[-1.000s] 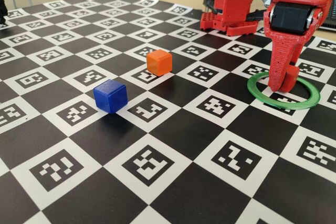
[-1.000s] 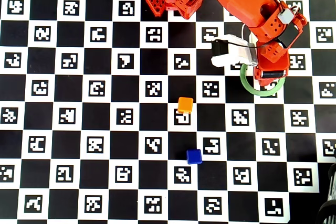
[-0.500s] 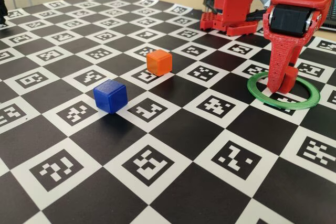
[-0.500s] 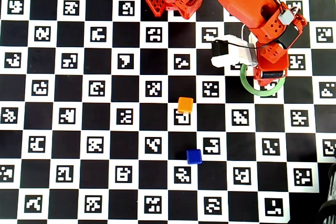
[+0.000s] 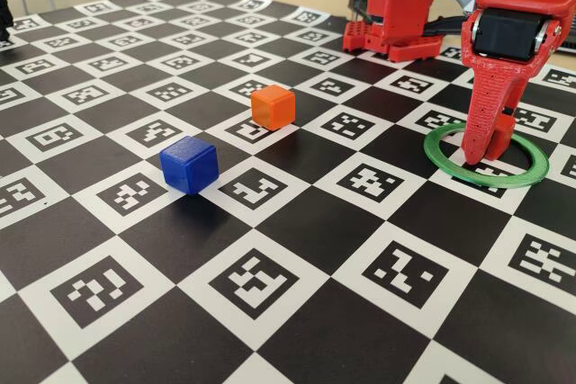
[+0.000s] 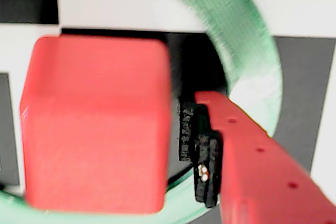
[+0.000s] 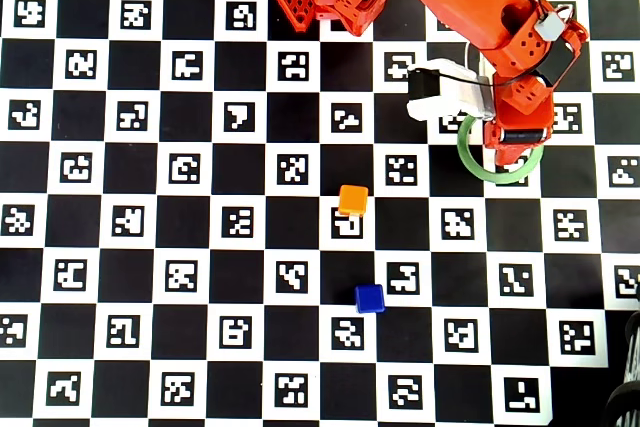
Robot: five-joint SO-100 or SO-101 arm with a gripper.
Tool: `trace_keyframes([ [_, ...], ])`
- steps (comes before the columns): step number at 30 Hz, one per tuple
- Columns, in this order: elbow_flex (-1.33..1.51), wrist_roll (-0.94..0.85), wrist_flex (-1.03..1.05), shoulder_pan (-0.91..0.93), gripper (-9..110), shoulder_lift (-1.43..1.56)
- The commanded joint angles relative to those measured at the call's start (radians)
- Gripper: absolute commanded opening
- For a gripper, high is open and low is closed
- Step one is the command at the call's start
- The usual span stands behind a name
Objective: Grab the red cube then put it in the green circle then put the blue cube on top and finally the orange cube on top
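Your gripper stands parted inside the green circle, the red cube resting free just beside one pad; lifting askew, you risk nudging it off-centre.

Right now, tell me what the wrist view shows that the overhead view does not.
Only the wrist view shows the red cube, sitting inside the ring, with a gap between it and the one finger in view. Only the overhead view shows the orange cube, the blue cube and the arm, which hides the red cube. Both show the ring and checkered board.
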Motion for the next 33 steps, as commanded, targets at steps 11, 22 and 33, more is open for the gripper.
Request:
trace_keyframes([
  [11,-0.109,-0.054,0.140,0.066,31,0.124],
  [22,-0.310,-0.124,0.419,0.117,31,0.268],
  [33,-0.468,-0.430,0.634,0.360,33,0.296],
])
